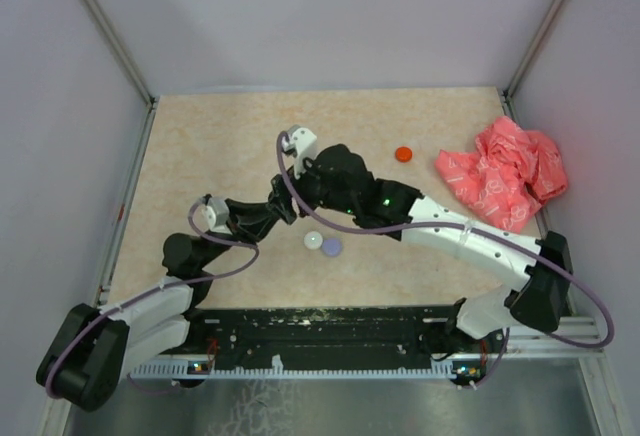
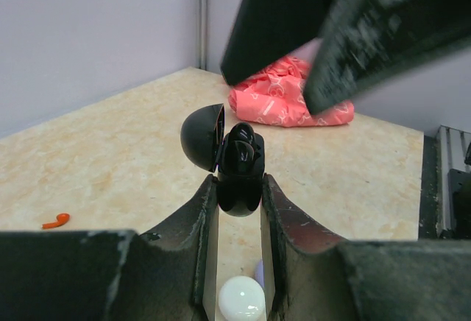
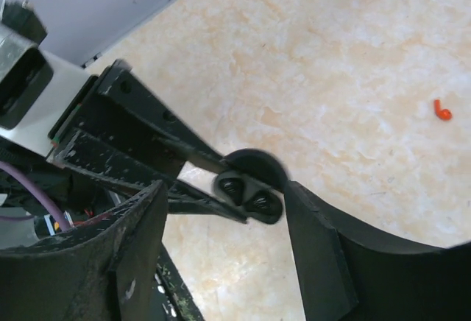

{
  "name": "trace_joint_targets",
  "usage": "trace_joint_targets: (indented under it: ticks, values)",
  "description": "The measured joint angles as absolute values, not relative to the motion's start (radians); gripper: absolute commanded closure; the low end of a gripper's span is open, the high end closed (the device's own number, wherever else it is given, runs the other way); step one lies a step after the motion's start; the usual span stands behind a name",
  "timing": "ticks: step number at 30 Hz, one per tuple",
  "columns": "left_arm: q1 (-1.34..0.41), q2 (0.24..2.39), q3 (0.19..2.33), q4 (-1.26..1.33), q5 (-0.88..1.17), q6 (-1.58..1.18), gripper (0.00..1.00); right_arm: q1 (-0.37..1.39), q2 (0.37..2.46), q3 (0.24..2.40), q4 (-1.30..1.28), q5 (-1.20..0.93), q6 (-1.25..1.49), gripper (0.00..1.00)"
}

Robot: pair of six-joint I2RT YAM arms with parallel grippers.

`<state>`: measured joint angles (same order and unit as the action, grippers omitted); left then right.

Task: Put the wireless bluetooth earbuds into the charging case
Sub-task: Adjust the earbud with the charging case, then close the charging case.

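Left tool (image 2: 239, 192) clamped on black charging case (image 2: 239, 163), lid open, held above desk (image 2: 110, 159) centre | right tool (image 3: 224, 199) spread open, empty, just above case | red earbud (image 3: 441, 109) loose on desk, well apart | best: keep case level, approach sockets straight down, avoid lid.

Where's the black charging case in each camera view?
Top external: not distinguishable, lost in black at the left gripper tip.
Left wrist: centre, charging case clamped, lid open.
Right wrist: charging case lower centre.
Shared landmark: red earbud, both wrist views.
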<state>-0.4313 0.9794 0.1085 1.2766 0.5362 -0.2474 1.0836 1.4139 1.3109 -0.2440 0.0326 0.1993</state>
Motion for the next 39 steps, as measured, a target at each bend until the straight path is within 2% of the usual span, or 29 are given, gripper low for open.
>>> trace_joint_targets:
  ticks: [11, 22, 28, 39]
  values:
    - [-0.432, 0.995, 0.141, 1.250, 0.696, -0.262, 1.00, 0.780, 1.327, 1.263, -0.214, -0.384, 0.229, 0.30]
    - [-0.432, 1.043, 0.144, 1.309, 0.760, -0.311, 1.00, 0.768, 1.445, 1.191, -0.128, -0.756, 0.285, 0.32]
    - [-0.432, 1.078, 0.150, 1.339, 0.772, -0.353, 1.00, 0.762, 1.462, 1.167, -0.089, -0.843, 0.299, 0.34]
    - [-0.437, 1.122, 0.161, 1.344, 0.775, -0.437, 1.00, 0.758, 1.390, 1.124, -0.087, -0.845, 0.235, 0.35]
